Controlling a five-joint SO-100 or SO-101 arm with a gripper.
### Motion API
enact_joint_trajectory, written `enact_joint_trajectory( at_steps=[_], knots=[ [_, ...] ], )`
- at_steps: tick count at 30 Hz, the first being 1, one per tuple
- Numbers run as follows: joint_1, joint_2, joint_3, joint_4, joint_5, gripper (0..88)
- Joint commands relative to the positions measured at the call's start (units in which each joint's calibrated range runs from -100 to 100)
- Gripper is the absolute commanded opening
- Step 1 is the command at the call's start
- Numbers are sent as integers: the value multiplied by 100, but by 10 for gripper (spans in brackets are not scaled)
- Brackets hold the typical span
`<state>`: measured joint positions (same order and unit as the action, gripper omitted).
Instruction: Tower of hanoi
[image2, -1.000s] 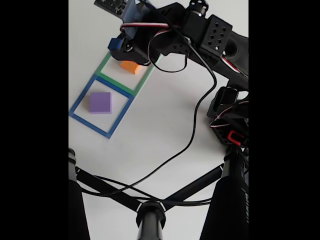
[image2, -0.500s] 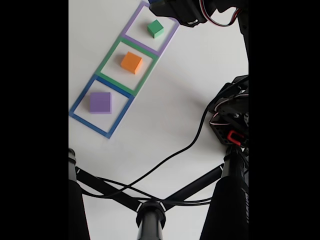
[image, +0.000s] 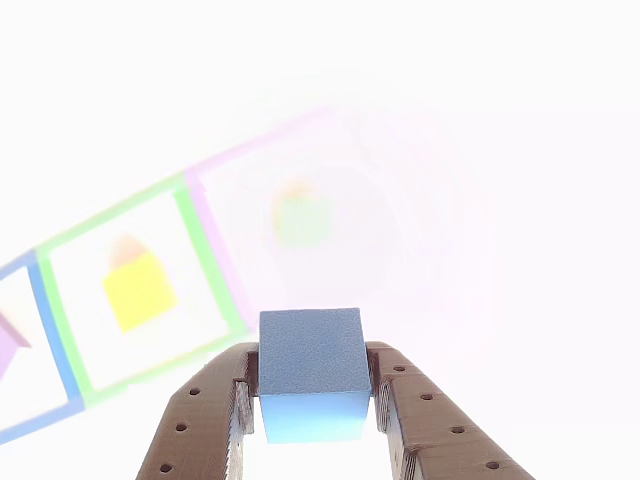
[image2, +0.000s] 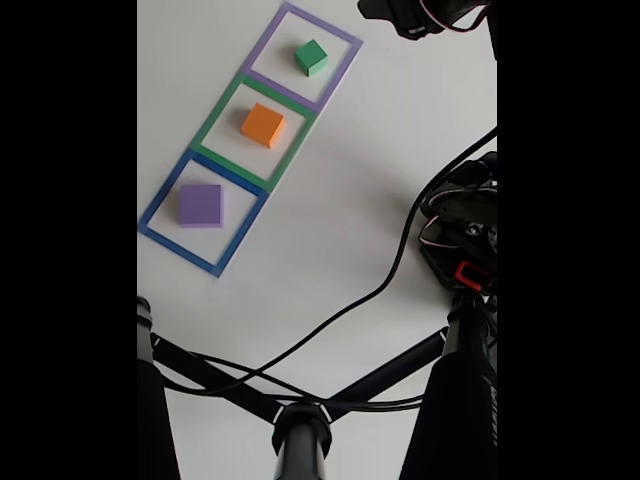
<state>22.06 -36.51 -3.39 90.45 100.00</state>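
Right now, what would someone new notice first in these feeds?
The blue cube clamped between the gripper fingers, low and central in the other view. In the fixed view, three outlined squares run diagonally across the white table: the green cube in the purple outline, the orange cube in the green one, the purple slab in the blue one.

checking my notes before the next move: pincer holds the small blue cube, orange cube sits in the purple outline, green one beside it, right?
Not quite. In the fixed view the matte orange cube sits in the flat green square outline; the green cube occupies the purple outline. The pincer does hold the small blue cube.
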Motion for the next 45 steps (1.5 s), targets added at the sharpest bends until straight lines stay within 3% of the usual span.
enact_joint_trajectory(
  at_steps=[1, 11, 23, 30, 45],
  knots=[
    [210, -850, 1894, -1539, 0, 1],
    [354, -1286, 5903, -5952, 0, 1],
    [37, 216, 7749, -10138, 0, 1],
    [-193, 1419, 7930, -11879, 0, 1],
    [-1, 2929, 8049, -13531, 0, 1]
  ],
)
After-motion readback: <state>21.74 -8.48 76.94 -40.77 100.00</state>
